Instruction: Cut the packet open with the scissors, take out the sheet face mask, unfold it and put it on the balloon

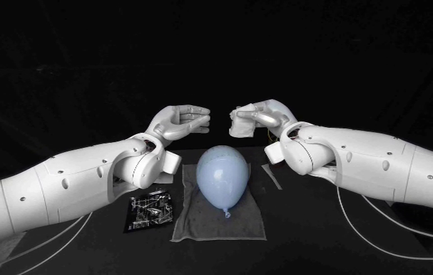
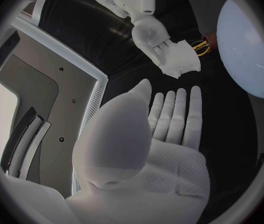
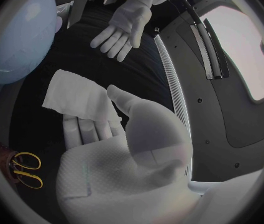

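Note:
A pale blue balloon (image 1: 223, 176) (image 2: 246, 45) (image 3: 17, 35) lies on a grey cloth (image 1: 194, 225) at the table's middle, knot toward me. Above its far end my right hand (image 1: 259, 117) (image 2: 150, 35) grips the folded white sheet mask (image 1: 243, 128) (image 2: 180, 59) (image 3: 76, 97) between thumb and fingers. My left hand (image 1: 181, 122) (image 3: 122, 27) hovers a short way from it, fingers apart, holding nothing. The black cut packet (image 1: 149, 211) lies left of the cloth. Yellow-handled scissors (image 3: 23, 169) (image 2: 200, 46) show beyond the right hand.
A narrow pale strip (image 1: 271, 176) lies on the table just right of the cloth, under my right forearm. Cables trail over the table near both arms at the front.

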You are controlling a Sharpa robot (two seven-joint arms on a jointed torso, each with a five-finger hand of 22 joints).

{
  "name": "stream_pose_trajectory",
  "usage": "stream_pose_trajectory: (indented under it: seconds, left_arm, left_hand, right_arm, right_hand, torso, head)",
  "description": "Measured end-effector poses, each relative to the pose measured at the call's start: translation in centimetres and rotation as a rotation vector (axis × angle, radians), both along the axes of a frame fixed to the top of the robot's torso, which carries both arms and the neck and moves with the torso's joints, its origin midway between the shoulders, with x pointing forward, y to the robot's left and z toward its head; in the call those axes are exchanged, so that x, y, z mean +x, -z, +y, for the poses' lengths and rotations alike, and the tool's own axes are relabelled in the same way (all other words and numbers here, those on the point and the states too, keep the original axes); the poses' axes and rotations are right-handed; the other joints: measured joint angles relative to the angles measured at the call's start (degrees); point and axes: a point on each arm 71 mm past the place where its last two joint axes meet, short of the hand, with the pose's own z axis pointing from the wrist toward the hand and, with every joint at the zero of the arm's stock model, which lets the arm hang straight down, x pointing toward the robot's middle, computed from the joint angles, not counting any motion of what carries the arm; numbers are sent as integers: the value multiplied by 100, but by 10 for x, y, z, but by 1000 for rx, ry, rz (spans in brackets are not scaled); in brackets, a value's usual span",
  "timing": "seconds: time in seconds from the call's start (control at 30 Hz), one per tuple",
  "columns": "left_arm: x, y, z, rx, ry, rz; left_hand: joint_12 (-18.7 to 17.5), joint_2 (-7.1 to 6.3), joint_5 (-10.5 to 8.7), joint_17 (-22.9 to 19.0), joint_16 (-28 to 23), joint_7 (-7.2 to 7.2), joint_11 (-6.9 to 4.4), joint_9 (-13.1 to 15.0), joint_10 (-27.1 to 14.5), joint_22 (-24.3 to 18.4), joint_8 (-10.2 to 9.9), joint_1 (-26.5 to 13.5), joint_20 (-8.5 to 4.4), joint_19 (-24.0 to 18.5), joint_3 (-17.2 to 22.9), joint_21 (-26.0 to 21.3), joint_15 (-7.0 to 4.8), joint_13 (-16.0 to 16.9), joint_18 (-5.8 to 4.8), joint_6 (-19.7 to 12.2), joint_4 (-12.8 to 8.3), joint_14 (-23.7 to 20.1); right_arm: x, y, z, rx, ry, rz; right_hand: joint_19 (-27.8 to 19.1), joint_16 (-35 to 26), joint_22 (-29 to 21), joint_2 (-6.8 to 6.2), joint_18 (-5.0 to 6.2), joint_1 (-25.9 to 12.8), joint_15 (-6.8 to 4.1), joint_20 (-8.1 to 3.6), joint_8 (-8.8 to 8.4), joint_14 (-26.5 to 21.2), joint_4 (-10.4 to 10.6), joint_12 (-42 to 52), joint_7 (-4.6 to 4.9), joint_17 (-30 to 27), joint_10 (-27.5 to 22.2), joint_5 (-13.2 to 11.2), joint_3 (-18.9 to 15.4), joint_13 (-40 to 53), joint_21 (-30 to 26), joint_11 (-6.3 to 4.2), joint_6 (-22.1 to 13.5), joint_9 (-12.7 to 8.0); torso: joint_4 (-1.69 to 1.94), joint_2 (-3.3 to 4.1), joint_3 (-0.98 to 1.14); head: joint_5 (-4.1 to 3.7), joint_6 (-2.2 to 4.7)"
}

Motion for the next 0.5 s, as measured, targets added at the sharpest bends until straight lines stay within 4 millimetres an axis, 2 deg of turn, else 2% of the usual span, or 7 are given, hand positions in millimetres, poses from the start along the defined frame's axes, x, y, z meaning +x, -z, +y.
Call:
stream_pose_trajectory:
  seconds: [0.1, 0.2, 0.27, 0.37, 0.43, 0.5]
  left_arm:
    - [0, 1, -4, -33, 6, 30]
    - [4, 3, -4, -53, 4, 60]
    - [6, 5, -4, -57, 1, 73]
    - [11, 8, -1, -60, -5, 107]
    - [15, 11, 0, -58, -7, 131]
    - [18, 13, 0, -55, -5, 150]
  left_hand:
    - [-112, 68, 0, -24, -37, 0, 74, -37, 74, 0, -55, -108, 7, -62, 14, -39, 11, 0, -1, 0, 16, 180]
    - [-162, 81, 0, -46, -98, 0, 134, -75, 163, 0, -72, -478, -9, -165, -99, -39, 30, 4, -8, 0, 67, 298]
    - [-162, 90, 0, -58, -140, 12, 147, -79, 205, 0, -73, -677, -15, -212, -191, -39, 30, 10, -60, 16, 61, 298]
    - [-163, 158, 0, -96, -253, 20, 136, -113, 257, -2, -85, -1229, -1, -360, -452, -47, 30, 12, -113, 65, 66, 298]
    - [-163, 231, 0, -120, -325, 20, 134, -138, 319, -8, -100, -1637, 0, -499, -655, -61, 30, 13, -225, 65, 72, 298]
    - [-163, 309, 0, -135, -380, 19, 130, -145, 362, -8, -100, -1885, -7, -513, -813, -61, 30, 12, -226, 97, 74, 298]
  right_arm:
    - [0, -1, 1, -42, -14, -29]
    - [-1, -2, 2, -72, -32, -51]
    - [-2, -2, 3, -79, -40, -58]
    - [-8, -4, 6, -88, -67, -69]
    - [-13, -6, 9, -87, -92, -72]
    - [-17, -8, 12, -85, -115, -75]
  right_hand:
    - [0, 0, 0, -47, -2, 47, 0, 0, 0, 0, 3, 0, 0, 28, 1, 0, 111, 3, 0, -1, 0, 0]
    - [0, 3, 0, -61, -4, 61, -16, 0, 0, 16, 9, 0, 0, 45, 22, 0, 134, 6, 0, -22, 0, 4]
    - [0, 23, 0, -61, -6, 61, -23, 0, 0, 23, 9, 0, 0, 45, 21, 0, 134, 7, 0, -22, 0, 5]
    - [0, 43, 5, -61, -37, 61, -22, 0, 0, 23, 38, 0, -1, 61, 43, 0, 184, 7, 0, -44, 0, 11]
    - [16, 47, 10, -92, -38, 95, -53, -15, 1, 54, 48, 0, -2, 78, 63, 0, 222, 7, 0, -63, 1, 20]
    - [34, 83, 15, -67, -39, 129, -67, -33, 40, 68, 72, 0, -30, 95, 113, 0, 246, 6, 0, -70, 29, 30]
  torso:
    - [1, 1, -1]
    - [1, 1, -1]
    - [2, 1, -1]
    - [3, 2, 1]
    - [3, 2, 2]
    - [1, 2, 2]
  head:
    - [9, 3]
    - [19, 4]
    - [22, 4]
    - [27, 4]
    - [35, 4]
    - [42, 5]
